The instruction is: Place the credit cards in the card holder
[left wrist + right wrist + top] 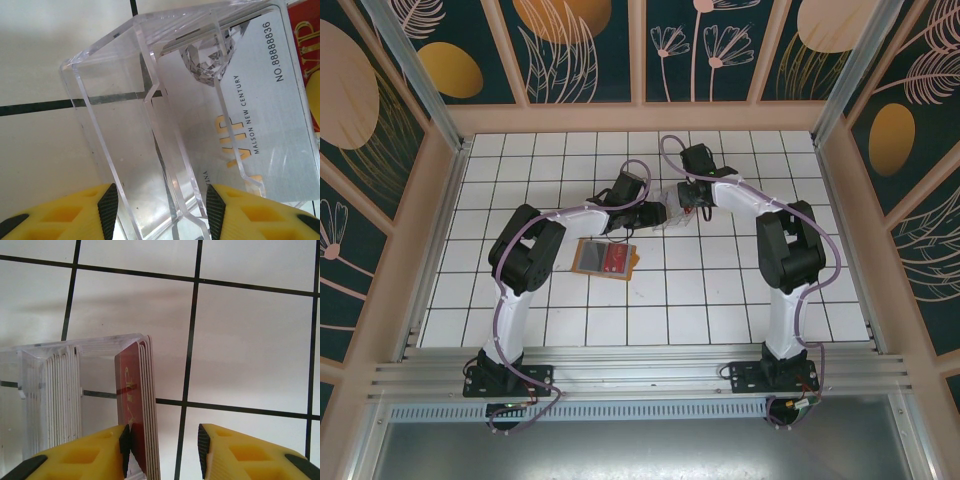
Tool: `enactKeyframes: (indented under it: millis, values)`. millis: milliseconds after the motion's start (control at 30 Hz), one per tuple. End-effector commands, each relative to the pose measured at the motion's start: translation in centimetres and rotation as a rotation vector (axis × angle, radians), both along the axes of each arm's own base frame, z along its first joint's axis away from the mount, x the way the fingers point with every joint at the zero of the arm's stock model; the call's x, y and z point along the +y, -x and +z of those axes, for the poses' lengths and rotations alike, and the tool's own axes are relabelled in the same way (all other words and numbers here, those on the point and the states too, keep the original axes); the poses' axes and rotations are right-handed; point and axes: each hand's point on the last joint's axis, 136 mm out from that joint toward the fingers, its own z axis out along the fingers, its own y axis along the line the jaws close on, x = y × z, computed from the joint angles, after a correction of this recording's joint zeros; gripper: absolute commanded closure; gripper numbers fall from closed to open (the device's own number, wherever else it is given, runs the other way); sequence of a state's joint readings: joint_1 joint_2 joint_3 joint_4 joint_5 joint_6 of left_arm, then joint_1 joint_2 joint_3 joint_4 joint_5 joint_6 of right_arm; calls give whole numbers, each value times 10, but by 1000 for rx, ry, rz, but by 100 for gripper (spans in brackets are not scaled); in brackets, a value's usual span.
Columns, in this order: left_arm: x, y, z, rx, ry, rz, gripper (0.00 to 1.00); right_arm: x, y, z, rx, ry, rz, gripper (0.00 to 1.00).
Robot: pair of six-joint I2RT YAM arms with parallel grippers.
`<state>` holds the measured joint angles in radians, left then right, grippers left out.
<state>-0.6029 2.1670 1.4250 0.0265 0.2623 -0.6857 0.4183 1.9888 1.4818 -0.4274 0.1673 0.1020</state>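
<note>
While the card holder (607,258) lies open on the tiled table (720,300) with one red card (618,259) on it, my two grippers meet at one clear case (665,212) just beyond it. The left gripper (162,212) is part open around the case walls; one silver card (260,115) leans inside. The right gripper (164,450) stands half open around a red-faced stack (134,400) of cards in the case, one pad touching, the other apart. Thin edges there are too many for me to count.

The clear case (125,150) was smooth, glossy transparent plastic. The silver card (270,125) had a satin plastic sheen, the red card (131,405) a glossier one. The worktop (240,340) looked like smooth, matt white tile.
</note>
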Motion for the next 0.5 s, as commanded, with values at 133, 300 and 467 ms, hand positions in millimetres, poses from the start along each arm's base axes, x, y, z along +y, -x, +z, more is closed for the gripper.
enactKeyframes:
  millis: [133,300,467]
  values:
    - [1,2,-15,30,-5,7,47,-13,0,31,-48,15,-23,59]
    - [0,2,-15,30,-2,6,47,-10,1,29,-40,4,-11,63]
    - [0,1,-14,30,-2,7,47,-6,2,29,-38,-9,5,75]
